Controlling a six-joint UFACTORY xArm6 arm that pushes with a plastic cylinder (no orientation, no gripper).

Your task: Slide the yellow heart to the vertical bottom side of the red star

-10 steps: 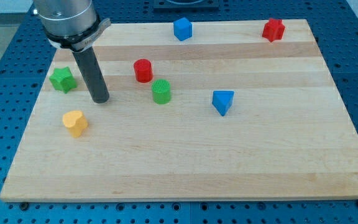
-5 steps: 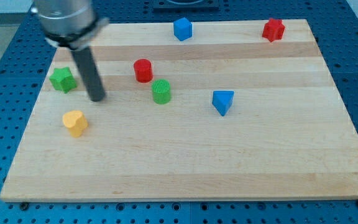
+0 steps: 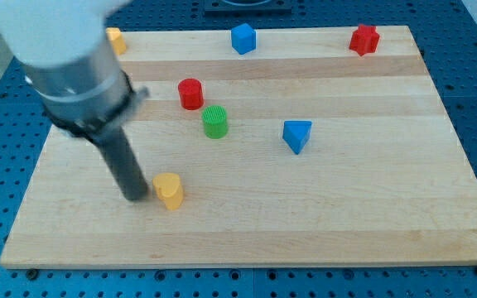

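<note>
The tip stood just left of the yellow heart, touching or nearly so; the red star sat well apart from the heart, toward the view's top right. The rod had no jaws.

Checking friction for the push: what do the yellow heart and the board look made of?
Yellow heart: likely moulded plastic, uniform saturated colour, smooth matte faces. Board: pale wood with visible grain and plank seams, smooth, perhaps lightly finished. My tip sits just at the heart's left.

Pale smooth wooden board, seemingly matt.
</note>
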